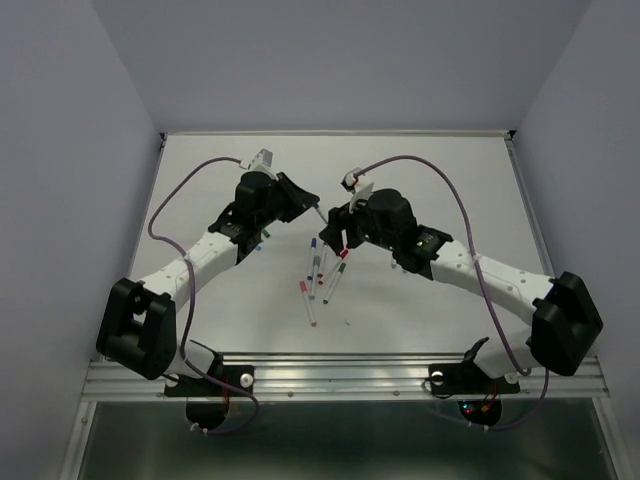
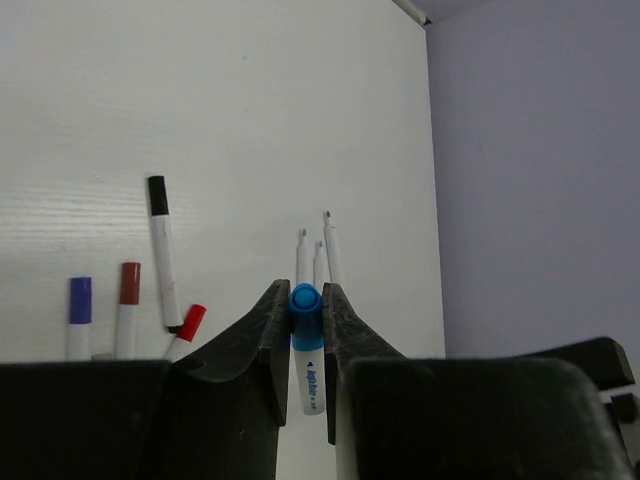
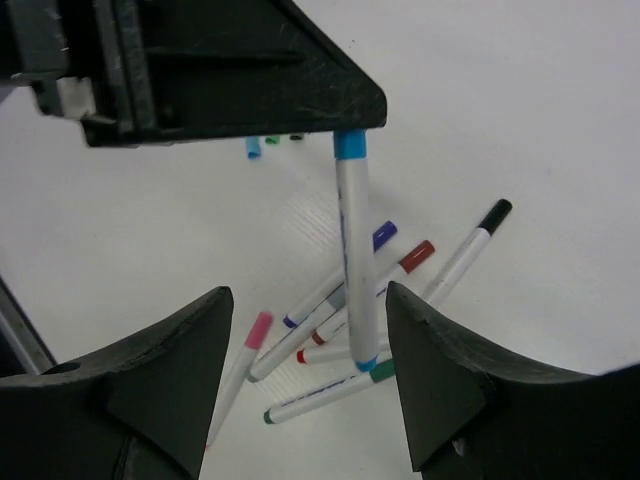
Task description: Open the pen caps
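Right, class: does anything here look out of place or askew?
Only one thing: the blue-capped pen is up in the air, clamped in the left gripper; the other pens lie crisscrossed in a loose heap.

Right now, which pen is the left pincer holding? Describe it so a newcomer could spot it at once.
Above the middle of the white table, the left pincer is shut on one white-barrelled pen with light blue ends. It is the only pen lifted off the surface; the others lie flat in a loose cluster below it.
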